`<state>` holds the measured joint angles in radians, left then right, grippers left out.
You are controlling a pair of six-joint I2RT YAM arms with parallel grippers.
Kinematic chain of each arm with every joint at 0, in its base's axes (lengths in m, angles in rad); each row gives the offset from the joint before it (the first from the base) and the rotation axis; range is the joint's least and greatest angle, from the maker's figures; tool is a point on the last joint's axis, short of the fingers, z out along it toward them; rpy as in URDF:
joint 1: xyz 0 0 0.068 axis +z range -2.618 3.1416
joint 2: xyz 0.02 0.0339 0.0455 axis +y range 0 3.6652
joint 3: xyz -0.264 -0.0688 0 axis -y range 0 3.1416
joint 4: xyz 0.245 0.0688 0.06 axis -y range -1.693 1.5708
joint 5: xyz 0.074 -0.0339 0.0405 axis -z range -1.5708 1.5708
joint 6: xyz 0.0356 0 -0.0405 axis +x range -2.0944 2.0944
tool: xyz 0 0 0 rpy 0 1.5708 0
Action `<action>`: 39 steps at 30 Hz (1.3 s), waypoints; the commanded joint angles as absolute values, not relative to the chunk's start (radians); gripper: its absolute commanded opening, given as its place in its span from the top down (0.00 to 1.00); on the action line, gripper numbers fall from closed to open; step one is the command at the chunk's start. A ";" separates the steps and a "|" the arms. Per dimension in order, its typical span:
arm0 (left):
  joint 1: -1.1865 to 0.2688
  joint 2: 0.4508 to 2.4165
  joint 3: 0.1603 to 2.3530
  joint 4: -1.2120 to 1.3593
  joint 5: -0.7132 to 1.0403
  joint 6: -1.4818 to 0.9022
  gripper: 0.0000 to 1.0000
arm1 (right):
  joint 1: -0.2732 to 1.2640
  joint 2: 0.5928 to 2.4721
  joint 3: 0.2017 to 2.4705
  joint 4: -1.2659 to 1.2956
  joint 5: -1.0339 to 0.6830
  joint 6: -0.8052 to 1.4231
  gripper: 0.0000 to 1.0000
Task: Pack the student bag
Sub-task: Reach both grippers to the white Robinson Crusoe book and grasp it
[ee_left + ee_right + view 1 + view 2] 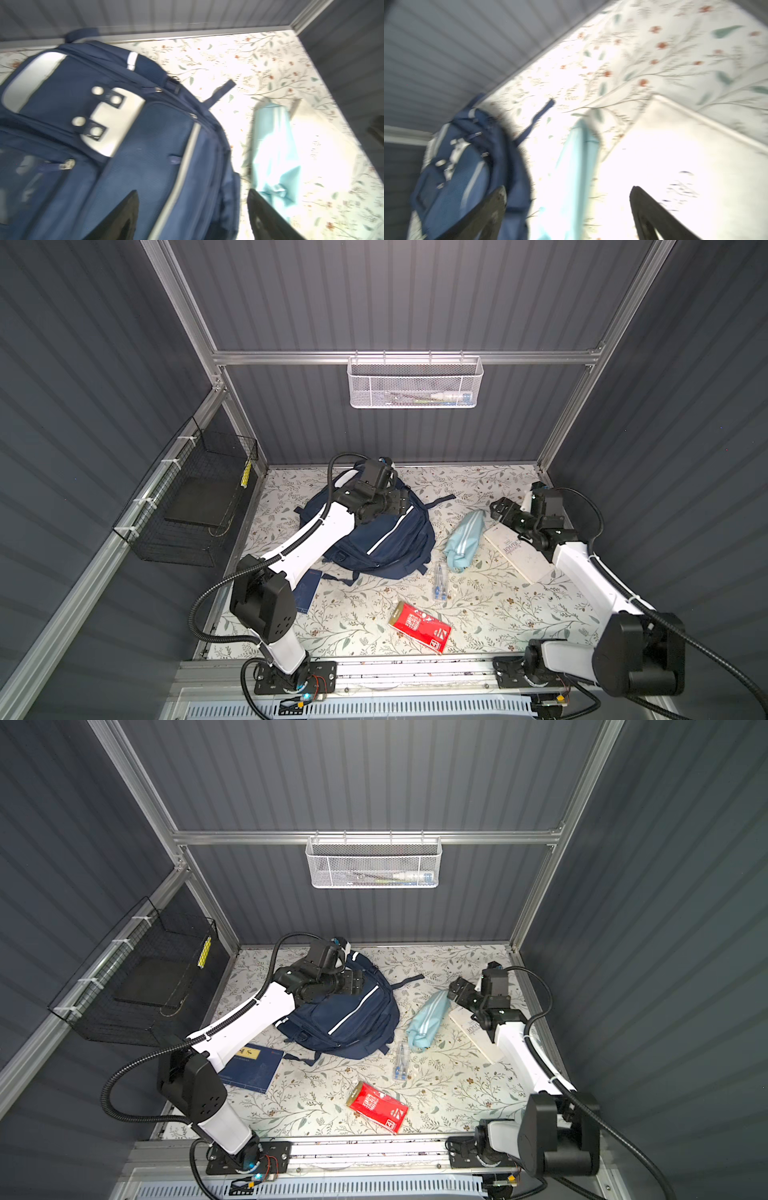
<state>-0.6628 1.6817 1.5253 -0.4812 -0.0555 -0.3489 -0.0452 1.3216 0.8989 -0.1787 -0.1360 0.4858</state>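
Observation:
The student bag (395, 543) (349, 1023) is a navy-blue backpack lying flat at the back left of the floral table, front side up. Its white stripes and dotted white patch show in the left wrist view (104, 145). My left gripper (402, 505) (353, 982) (192, 193) hovers over the bag's upper part. It is open with nothing between its fingers. My right gripper (498, 508) (455, 986) (568, 189) is also open and empty. It hangs at the back right, above the top end of a light-blue pencil pouch (465, 539) (577, 166), with the bag (463, 170) off to its side.
A white book (519, 551) lies under the right arm beside the pouch. A clear pack of pens (439, 580), a red packet (419, 626) and a navy notebook (253, 1067) lie nearer the front. A white mesh basket (415, 383) hangs on the back wall, a black wire basket (187, 506) on the left.

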 commanded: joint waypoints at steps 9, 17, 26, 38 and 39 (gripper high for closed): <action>-1.081 1.913 1.615 -0.250 -0.065 -0.549 0.26 | -0.334 1.750 1.197 -0.424 -0.124 0.278 0.10; -1.159 2.182 1.848 -0.229 -0.003 -0.561 0.27 | -0.341 1.878 1.254 -0.476 -0.057 0.214 0.11; -1.161 2.370 1.963 -0.216 0.008 -0.605 0.25 | -0.326 1.917 1.275 -0.556 -0.121 0.166 0.14; -1.128 2.486 1.989 -0.225 -0.051 -0.660 0.23 | -0.293 1.643 0.994 -0.617 -0.286 0.305 0.23; -1.121 2.483 1.975 -0.208 -0.041 -0.669 0.23 | -0.286 1.603 0.964 -0.629 -0.249 0.320 0.22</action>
<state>-1.1450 2.4641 1.9865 -0.2081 -0.0334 -0.6254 -0.3168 1.6806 1.0248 -0.5610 -0.2108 0.2646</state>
